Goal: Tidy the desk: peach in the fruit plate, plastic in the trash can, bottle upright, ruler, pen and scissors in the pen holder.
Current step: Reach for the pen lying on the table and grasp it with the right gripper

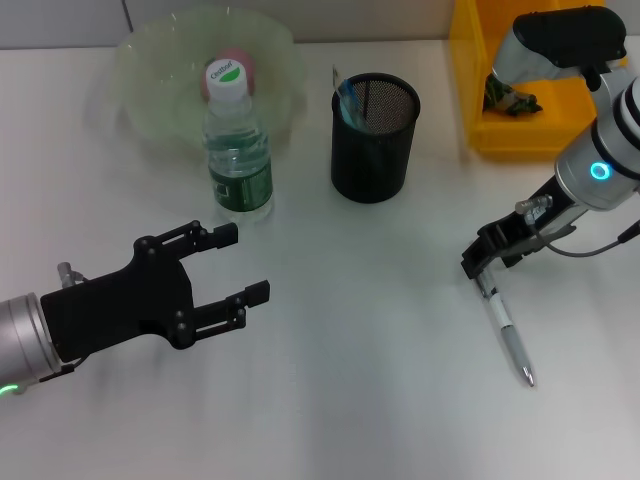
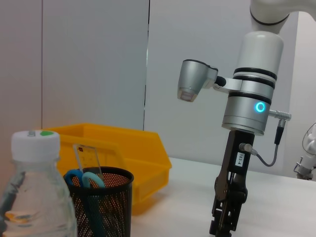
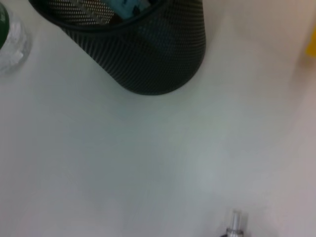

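The pen lies flat on the white desk at the right. My right gripper points down at its upper end, jaws part open; the left wrist view shows this gripper narrow and upright. The pen's end also shows in the right wrist view. The black mesh pen holder holds blue scissors and a clear ruler. The bottle stands upright before the pale green fruit plate, where the peach lies. Plastic lies in the yellow trash can. My left gripper hovers open at lower left.
The pen holder stands between the bottle and the yellow bin. The desk's back edge runs just behind the plate and the bin.
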Motion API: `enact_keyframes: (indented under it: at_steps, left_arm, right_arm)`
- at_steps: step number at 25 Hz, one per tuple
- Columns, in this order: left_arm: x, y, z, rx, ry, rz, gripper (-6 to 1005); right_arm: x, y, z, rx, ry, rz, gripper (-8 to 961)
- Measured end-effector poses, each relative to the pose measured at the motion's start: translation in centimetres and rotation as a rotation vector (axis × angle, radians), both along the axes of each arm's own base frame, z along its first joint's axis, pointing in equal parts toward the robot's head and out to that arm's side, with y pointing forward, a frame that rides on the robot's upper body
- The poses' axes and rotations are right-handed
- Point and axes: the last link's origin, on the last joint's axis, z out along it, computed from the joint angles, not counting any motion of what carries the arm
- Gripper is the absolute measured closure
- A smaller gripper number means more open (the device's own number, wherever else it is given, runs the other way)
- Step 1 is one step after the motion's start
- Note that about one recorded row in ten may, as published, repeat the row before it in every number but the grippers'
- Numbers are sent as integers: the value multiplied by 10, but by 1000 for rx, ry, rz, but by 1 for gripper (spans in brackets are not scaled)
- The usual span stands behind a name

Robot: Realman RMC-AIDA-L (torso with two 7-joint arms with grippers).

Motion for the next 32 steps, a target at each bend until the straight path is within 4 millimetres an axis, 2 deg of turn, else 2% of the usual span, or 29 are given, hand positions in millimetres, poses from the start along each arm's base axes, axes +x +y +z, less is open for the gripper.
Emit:
enact_keyframes:
  at_steps: [32]
  left_arm:
    - [0, 3, -1, 4, 2, 7, 246]
  right_arm:
    - [-3, 1, -7, -26, -14, 4, 396]
